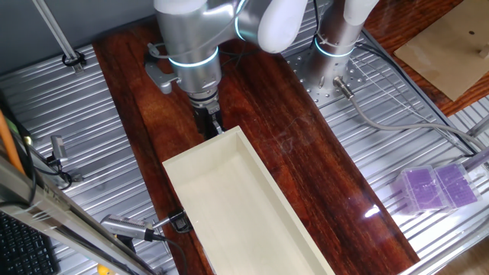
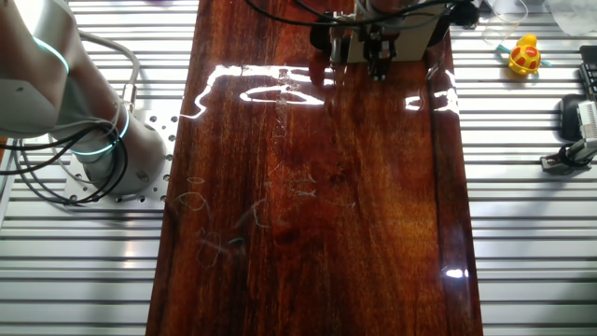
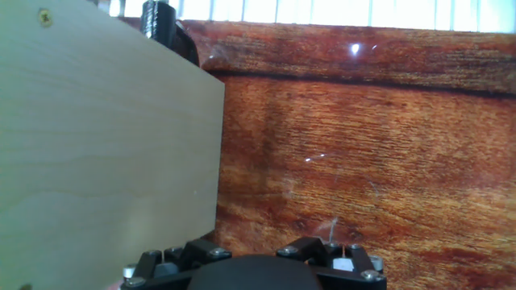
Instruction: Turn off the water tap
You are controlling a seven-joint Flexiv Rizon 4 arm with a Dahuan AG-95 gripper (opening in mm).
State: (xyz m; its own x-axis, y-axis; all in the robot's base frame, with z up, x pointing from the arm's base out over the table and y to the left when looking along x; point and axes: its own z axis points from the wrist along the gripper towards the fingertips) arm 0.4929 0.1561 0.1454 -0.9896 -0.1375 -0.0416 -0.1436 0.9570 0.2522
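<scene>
The silver water tap (image 1: 126, 228) lies at the lower left of one fixed view, off the wooden board, and a black C-clamp (image 1: 179, 222) holds it against the left wall of a long cream box (image 1: 252, 221). My gripper (image 1: 212, 124) points down at the far end of that box, well away from the tap, and its dark fingers are wide open and empty. In the other fixed view the gripper (image 2: 379, 63) is at the top edge of the board. The hand view shows the box's plywood wall (image 3: 105, 145) and a black clamp part (image 3: 165, 24); the fingertips are out of view.
The dark wooden board (image 2: 317, 205) runs down the middle over a ribbed metal table. The arm's base (image 2: 103, 159) stands at the left. A purple plastic box (image 1: 435, 187) sits at the right. A yellow toy (image 2: 525, 56) and a black device (image 2: 574, 140) lie off the board.
</scene>
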